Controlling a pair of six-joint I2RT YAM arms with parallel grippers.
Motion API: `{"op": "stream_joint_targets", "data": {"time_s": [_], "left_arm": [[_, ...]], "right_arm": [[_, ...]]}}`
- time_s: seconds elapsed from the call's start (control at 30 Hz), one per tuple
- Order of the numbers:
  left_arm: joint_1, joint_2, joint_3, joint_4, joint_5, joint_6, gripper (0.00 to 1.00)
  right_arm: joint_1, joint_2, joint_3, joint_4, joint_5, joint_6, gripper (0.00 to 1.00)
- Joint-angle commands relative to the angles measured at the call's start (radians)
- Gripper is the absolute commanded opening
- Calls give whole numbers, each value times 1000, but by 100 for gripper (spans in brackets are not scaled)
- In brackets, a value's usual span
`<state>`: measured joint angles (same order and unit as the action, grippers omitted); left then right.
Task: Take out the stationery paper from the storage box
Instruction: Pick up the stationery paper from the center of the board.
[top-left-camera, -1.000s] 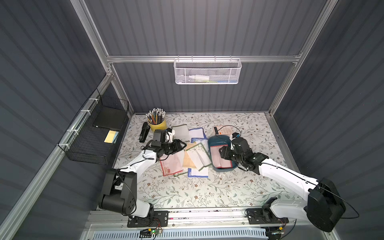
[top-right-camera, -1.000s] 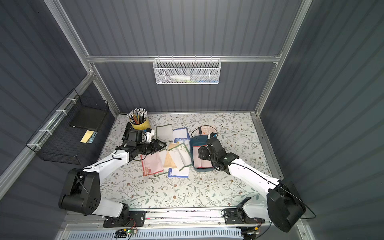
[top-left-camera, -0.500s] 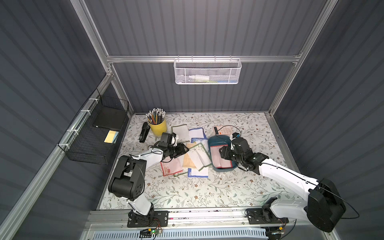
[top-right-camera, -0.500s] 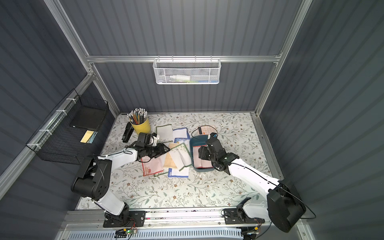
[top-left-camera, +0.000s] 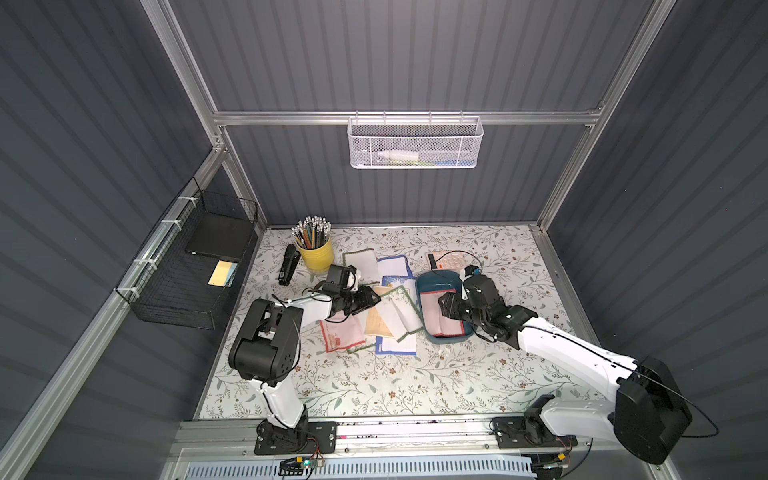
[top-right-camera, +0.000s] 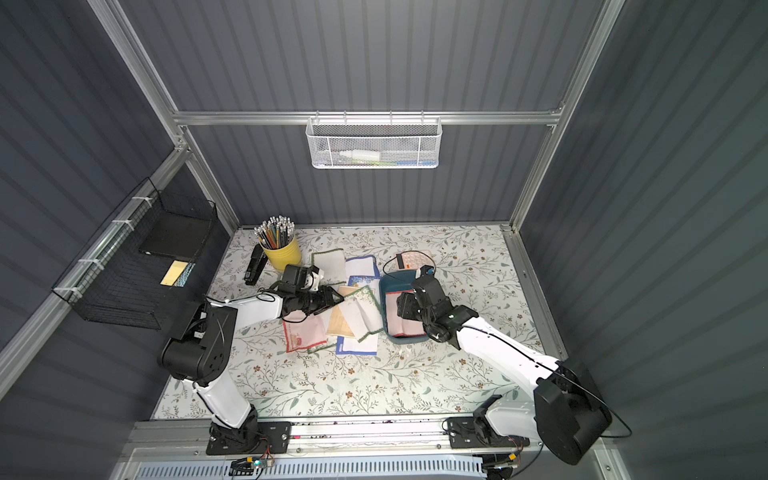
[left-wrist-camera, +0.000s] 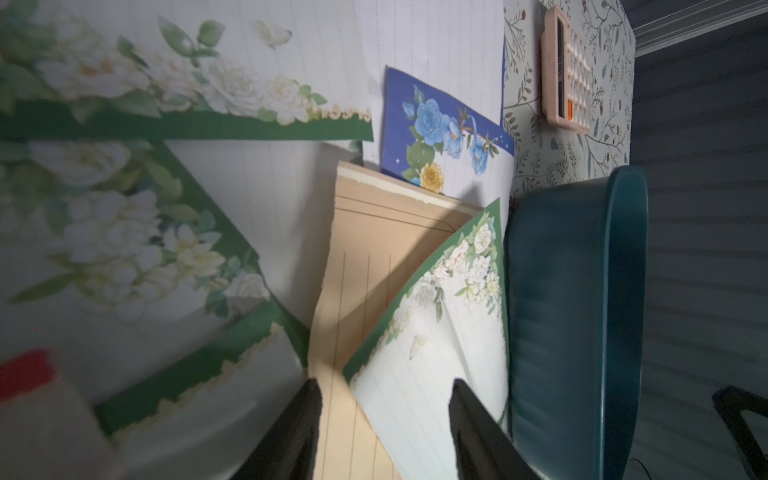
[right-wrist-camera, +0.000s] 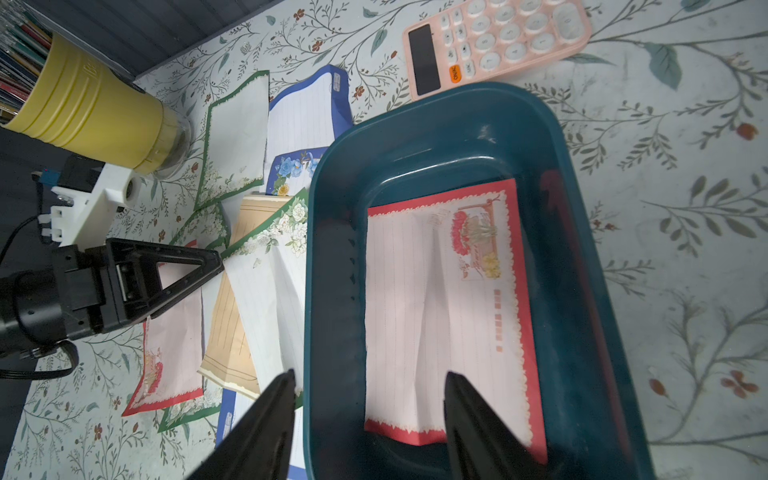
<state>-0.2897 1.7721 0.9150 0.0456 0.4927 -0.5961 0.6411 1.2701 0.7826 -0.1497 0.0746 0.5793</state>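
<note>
Right of the counter's centre: storage box (right-wrist-camera: 415, 137), dark teal, upright, one sheet inside.

Item 1: red-bordered sheet (right-wrist-camera: 436, 311) of the stationery paper, lying on the box floor, creased lengthwise. It is not yet out, and I count it as the work left.

Item 2: loose sheets (top-left-camera: 390, 316) of the same paper, already out. They are green-, blue- and red-bordered plus one tan. They overlap on the counter (top-left-camera: 415, 386) from the box's left wall toward the yellow pencil cup (top-left-camera: 318, 255) near the back-left corner. I judge the task mostly done.

Item 3: right tool (right-wrist-camera: 370, 374), jaws well apart, gripping nothing. One finger hangs outside the box wall and the other inside, over the near end of the red-bordered sheet. Whether it touches the paper I cannot tell.

Item 4: left tool (left-wrist-camera: 384, 384), jaws likewise parted, nothing pinched. It sits low over the tan sheet (left-wrist-camera: 374, 257) and a green-bordered sheet (left-wrist-camera: 449, 332).

View notes: the right wrist view gives me the box floor and the crease most clearly. In both top views the right arm covers part of the box. The left wrist view shows just the box's outer wall, with the green-bordered sheet curling up against it, which the top views leave unclear. The pink calculator (right-wrist-camera: 494, 45) lies just behind the box.
</note>
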Motion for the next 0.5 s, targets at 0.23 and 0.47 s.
{"op": "stream_joint_targets", "data": {"time_s": [0.23,0.47], "left_arm": [[-12,37,27,20,8,2,53],[-27,56,39,56,32,-19,45]], "right_arm": [[-1,4,7,-23,11,-3,61],[-2,3,7,-23,11,-3,61]]}}
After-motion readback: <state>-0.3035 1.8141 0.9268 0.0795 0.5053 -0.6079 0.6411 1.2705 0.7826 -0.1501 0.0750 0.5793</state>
